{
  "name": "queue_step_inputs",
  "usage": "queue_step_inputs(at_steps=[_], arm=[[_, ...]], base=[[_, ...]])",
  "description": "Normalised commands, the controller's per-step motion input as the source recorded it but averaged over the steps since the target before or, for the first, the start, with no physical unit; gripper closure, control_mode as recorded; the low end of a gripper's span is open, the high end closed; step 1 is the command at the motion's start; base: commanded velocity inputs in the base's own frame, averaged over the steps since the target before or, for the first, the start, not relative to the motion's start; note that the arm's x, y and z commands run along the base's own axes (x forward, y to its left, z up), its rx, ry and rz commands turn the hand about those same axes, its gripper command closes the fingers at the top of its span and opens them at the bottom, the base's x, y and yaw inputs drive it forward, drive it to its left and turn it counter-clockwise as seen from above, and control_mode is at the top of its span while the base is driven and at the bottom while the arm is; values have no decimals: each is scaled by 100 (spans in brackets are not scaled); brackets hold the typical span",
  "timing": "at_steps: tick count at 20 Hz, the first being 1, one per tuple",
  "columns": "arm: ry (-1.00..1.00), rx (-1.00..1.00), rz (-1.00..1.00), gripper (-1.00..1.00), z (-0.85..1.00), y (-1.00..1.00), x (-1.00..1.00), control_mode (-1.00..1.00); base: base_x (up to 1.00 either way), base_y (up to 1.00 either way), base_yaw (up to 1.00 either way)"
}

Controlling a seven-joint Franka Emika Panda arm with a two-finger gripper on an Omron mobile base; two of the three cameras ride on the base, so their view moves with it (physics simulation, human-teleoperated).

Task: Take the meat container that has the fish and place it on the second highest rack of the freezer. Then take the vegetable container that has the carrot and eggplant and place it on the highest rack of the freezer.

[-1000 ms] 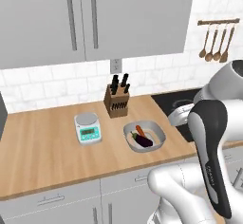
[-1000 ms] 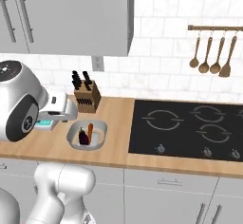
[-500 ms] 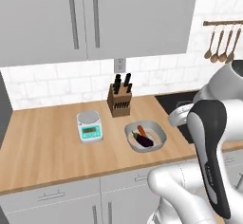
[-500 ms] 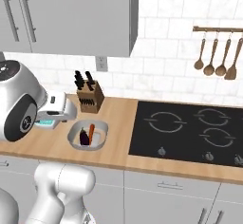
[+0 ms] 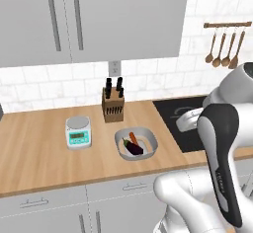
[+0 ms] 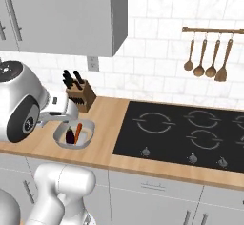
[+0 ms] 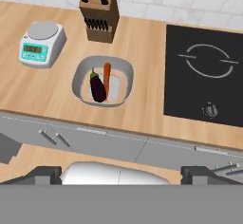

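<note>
A rounded grey tub [image 5: 136, 143] sits on the long wooden counter [image 5: 39, 150], near its front edge. In the tub, a slim orange carrot [image 7: 107, 78] and a dark purple eggplant [image 7: 98, 88] lie side by side, touching. A wooden knife block [image 5: 113, 107] stands behind the tub, against the white tiled wall [image 6: 157, 52]. A small white kitchen scale [image 5: 78, 132] sits left of the tub. A black glass hob [image 6: 190, 136] lies right of the tub. Wooden utensils on a rail [image 6: 207, 53] hang above the hob. Grey wall cupboards [image 5: 89, 19] hang above the counter.
</note>
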Motion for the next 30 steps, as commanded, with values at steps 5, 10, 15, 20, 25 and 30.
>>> queue_step_inputs(at_steps=[5,10,15,20,25,30], arm=[[0,0,0,-100,0,0,0,100],[0,0,0,-100,0,0,0,100],[43,-2,0,-100,-14,0,27,-100],[31,1,0,-100,-79,8,28,-100],[1,15,-2,-100,-94,22,40,-100],[0,8,0,-100,-55,22,46,-100]], base=[[0,0,0],[27,1,0],[0,0,0],[0,0,0],[0,0,0],[0,0,0]])
